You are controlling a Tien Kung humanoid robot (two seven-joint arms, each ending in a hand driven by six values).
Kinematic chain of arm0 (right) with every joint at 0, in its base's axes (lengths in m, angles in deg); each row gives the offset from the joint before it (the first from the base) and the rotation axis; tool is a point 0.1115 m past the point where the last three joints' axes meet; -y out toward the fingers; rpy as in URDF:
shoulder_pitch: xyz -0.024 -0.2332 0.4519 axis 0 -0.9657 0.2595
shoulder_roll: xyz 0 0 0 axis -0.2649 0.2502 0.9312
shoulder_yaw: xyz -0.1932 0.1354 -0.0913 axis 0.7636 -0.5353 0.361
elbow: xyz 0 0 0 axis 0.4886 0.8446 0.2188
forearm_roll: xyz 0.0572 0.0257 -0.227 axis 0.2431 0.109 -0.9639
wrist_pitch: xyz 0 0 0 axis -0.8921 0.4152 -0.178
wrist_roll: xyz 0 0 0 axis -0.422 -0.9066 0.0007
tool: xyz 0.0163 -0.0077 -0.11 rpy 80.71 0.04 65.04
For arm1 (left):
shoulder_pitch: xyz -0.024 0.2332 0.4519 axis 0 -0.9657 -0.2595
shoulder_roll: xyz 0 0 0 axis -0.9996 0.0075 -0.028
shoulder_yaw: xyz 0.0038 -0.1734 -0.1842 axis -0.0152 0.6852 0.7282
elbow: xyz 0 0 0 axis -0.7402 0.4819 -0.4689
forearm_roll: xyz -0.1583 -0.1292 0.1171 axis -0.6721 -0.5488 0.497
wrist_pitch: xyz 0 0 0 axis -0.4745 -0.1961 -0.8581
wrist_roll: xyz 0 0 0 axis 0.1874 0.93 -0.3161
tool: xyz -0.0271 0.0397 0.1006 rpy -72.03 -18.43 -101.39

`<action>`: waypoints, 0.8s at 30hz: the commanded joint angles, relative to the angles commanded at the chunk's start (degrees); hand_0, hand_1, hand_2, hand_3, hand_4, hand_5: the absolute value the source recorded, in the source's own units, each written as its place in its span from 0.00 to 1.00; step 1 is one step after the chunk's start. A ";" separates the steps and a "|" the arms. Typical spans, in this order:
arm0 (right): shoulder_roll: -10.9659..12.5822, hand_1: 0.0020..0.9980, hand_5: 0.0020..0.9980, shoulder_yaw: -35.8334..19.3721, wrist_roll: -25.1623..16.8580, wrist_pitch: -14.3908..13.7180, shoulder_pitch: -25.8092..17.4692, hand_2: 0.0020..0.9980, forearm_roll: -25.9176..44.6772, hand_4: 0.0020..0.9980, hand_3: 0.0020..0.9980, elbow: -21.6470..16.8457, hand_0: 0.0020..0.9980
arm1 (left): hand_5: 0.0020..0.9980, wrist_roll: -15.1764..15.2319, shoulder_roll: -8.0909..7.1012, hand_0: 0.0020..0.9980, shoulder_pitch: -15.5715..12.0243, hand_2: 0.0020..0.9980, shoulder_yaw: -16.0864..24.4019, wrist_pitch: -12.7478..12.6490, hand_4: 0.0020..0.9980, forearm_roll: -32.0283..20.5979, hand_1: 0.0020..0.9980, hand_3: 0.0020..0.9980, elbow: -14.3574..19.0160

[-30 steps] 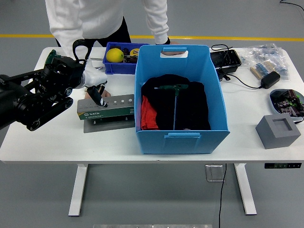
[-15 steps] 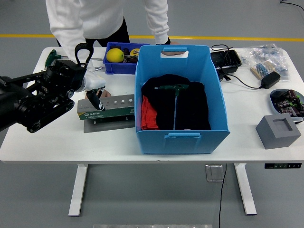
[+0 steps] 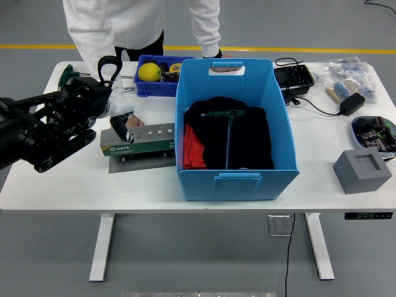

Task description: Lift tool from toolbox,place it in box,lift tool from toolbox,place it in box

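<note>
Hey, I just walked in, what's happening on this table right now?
The robot's left hand is at the left end of the green tool holder, its fingers around a dark-handled tool standing there. One T-handle tool already lies in the big blue box, on top of black and red cloth. A person in white stands at the far side, one hand showing through the box's handle cutout. The right arm is out of view.

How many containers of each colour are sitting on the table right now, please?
Large light blue box: 1
Small dark blue bin, holding a yellow ball: 1
Green toolbox: 1
Black tray: 1
Grey block with a recess: 1
Round bowl, holding dark parts: 1
Total: 6
</note>
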 joint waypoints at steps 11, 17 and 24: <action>0.02 0.71 0.74 -0.06 0.03 -0.04 0.07 0.77 -0.03 0.82 0.61 0.01 0.73 | 0.63 -0.32 0.01 0.45 0.04 0.32 -0.38 0.31 0.86 -0.48 0.43 0.29 -0.75; 0.05 0.71 0.74 0.05 -0.03 -0.03 0.11 0.77 0.07 0.82 0.61 0.02 0.73 | 0.63 -0.18 -0.01 0.36 0.07 0.23 -0.44 0.06 0.86 -0.44 0.30 0.26 -0.98; 0.08 0.71 0.74 0.10 -0.10 -0.08 0.16 0.77 0.18 0.82 0.61 0.07 0.73 | 0.62 0.80 -0.06 0.31 0.04 0.18 -0.44 -0.69 0.86 0.24 0.22 0.22 -1.27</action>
